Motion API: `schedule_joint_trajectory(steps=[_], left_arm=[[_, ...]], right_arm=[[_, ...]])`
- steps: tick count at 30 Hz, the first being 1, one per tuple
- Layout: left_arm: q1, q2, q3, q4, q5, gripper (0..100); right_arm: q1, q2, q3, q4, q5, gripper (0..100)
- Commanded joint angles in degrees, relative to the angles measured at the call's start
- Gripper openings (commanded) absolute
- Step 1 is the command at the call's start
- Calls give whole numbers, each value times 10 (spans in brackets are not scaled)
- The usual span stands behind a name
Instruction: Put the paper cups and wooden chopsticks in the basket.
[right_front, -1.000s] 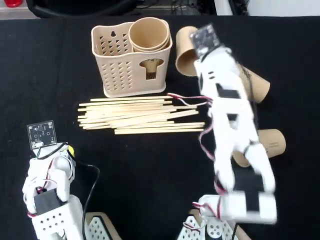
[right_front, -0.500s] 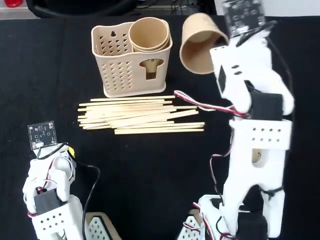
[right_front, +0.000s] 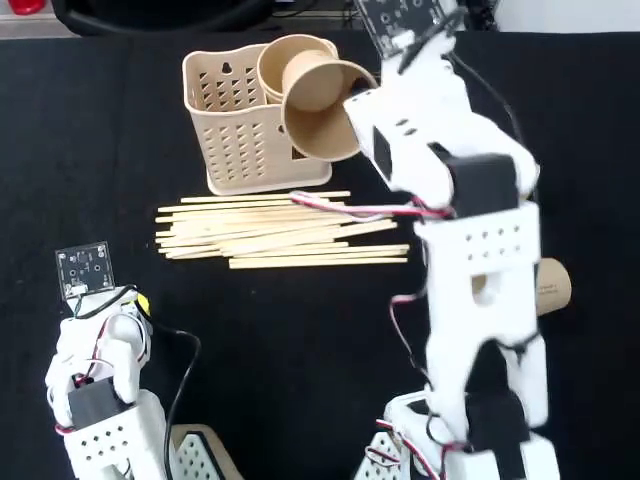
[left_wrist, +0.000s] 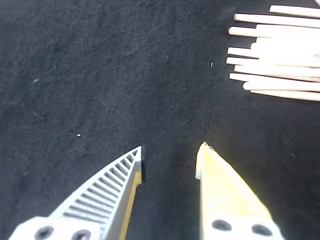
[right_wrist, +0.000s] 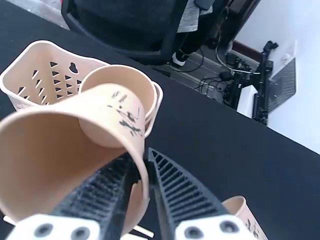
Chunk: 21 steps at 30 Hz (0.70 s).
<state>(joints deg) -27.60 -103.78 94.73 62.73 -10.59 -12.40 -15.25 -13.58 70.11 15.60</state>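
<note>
Aloft, paper cup (right_front: 322, 130), base seemingly toward basket (right_front: 238, 150)

- We see the right arm (right_front: 478, 250) covering most of a paper cup (right_front: 553, 283) on the table; only one end shows.
- We see the chopsticks (left_wrist: 277, 52) cut off at the left wrist view's edge.
- The held cup (right_front: 318, 110) hides part of the basket's (right_front: 232, 140) front wall.

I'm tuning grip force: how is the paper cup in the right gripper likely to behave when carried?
Probably light: the right gripper holds the paper cup tilted by one pinch on its wall. That thin wall would likely dent under a harder squeeze. Held at one edge, it may pivot or slip.
</note>
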Motion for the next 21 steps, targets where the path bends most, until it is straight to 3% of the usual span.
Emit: schedule_joint_trajectory(steps=[1, 12, 21], left_arm=[[7, -2, -6, 2, -3, 185], [7, -2, -6, 2, -4, 185], [7, -2, -5, 2, -4, 185]], right_arm=[[0, 44, -85, 23, -4, 11], [-3, 147, -313, 130, -34, 11], [-1, 232, -367, 108, -67, 11]])
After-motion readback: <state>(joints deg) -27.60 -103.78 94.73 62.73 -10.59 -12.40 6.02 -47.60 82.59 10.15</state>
